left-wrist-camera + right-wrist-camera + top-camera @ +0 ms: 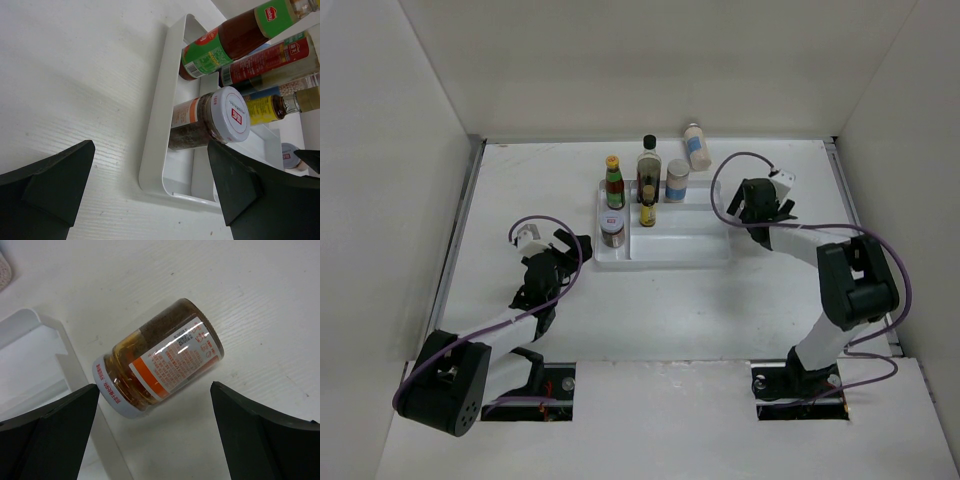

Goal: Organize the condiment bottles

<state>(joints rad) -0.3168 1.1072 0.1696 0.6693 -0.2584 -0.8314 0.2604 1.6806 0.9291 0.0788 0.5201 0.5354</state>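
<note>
Several bottles stand in the white divided tray (pixel 685 250): a yellow-capped red sauce bottle (pixel 614 183), a tall dark black-capped bottle (pixel 649 165), a small yellow-capped dark bottle (pixel 648 207), a short white-lidded jar (pixel 612 232) and a pale shaker (pixel 677 180). Another pale shaker (pixel 696 146) lies behind the tray. My right gripper (pixel 155 407) is open above a short amber jar (pixel 160 357) lying on its side on the table, its lid by the tray's edge (pixel 75 370). My left gripper (pixel 151 167) is open and empty by the tray's left corner (pixel 152 150), facing the short jar (pixel 210 120).
White walls enclose the table on the left, back and right. The tray's front right compartment holds nothing. The right arm (pixel 850 280) curves along the right side, with its cable looping over the tray's right end.
</note>
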